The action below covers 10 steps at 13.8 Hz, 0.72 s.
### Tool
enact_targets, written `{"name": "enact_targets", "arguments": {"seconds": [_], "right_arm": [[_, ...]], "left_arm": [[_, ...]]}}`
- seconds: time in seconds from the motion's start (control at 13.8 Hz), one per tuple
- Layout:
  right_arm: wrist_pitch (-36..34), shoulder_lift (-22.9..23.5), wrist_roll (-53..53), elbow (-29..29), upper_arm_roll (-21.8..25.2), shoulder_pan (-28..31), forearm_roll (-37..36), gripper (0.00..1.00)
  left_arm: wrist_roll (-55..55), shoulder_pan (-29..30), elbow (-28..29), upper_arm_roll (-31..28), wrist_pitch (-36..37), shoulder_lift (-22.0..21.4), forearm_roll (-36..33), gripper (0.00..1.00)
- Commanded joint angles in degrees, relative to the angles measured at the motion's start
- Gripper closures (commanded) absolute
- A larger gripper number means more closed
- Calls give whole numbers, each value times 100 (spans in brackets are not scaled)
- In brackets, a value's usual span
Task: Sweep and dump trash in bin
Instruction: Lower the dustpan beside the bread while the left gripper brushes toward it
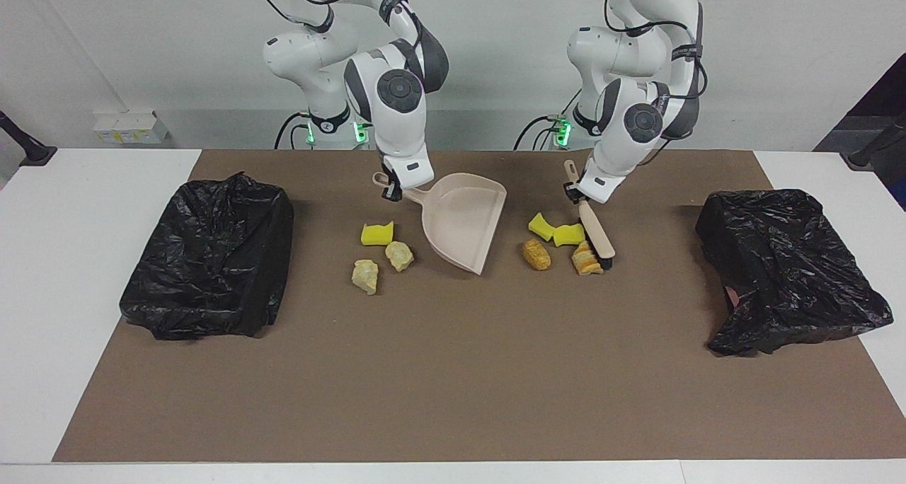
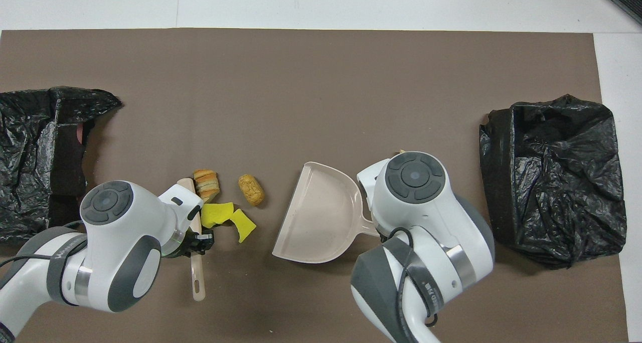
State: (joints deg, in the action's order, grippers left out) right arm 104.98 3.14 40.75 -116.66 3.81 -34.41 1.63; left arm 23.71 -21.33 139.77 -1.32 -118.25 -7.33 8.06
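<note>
White walls are seen at the robots' end of a white worktop (image 1: 85,257), most of which is covered by a brown mat (image 1: 453,385). Two bins lined with crumpled black bags are set on the mat: one bin (image 1: 205,257) at the right arm's end, another bin (image 1: 786,264) at the left arm's end. No writing can be read anywhere on them.

A beige dustpan (image 1: 463,219) is grasped by its handle in the right hand (image 1: 391,190), which is clenched on it; the pan is tilted on its side edge on the mat, its open mouth turned toward the left arm's end. A beige brush (image 1: 593,223) with black bristles is grasped by its handle in the left hand (image 1: 575,190), likewise clenched; its long axis runs away from the robots, bristle end on the mat.

Seven scraps of trash are scattered in two groups, with the dustpan between them. Touching the brush are a yellow sponge piece (image 1: 568,234) and a bread-like chunk (image 1: 585,257); beside these lie a second yellow sponge piece (image 1: 541,226) and an orange-brown lump (image 1: 536,254), its long axis pointing away from the robots. Toward the right arm's end lie a third yellow sponge piece (image 1: 376,233) and two pale crumbly lumps (image 1: 398,255) (image 1: 365,276).
</note>
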Motion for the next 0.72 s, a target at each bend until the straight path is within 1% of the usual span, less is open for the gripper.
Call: {"name": "enact_targets", "arguments": {"seconds": [0.0,0.14,0.29,0.43,0.51,0.65], "right_arm": [[400,-15,-505,-312,-20,-232,-111,100],[532,-6,-796,-418,-38,-250,-111,100],[760,81,-1111,-506,-38,-495,-111,100],[989,90,-1437,-585,-29,-688,-154,100],[1007,90,-1517,-586,-29,-733,-259,100],[1016,55,-1526,-594,-38,-751,-426,100]], "left_arm": [[-16,-309,200,-79,-207,-146,195,100],[11,-363,200,-71,-286,-120,195,100],[28,-530,287,-79,-444,-67,213,100],[37,-539,297,-79,-462,-67,213,100],[37,-565,288,-71,-480,-67,274,100],[37,-810,288,-79,-541,-67,397,100]]}}
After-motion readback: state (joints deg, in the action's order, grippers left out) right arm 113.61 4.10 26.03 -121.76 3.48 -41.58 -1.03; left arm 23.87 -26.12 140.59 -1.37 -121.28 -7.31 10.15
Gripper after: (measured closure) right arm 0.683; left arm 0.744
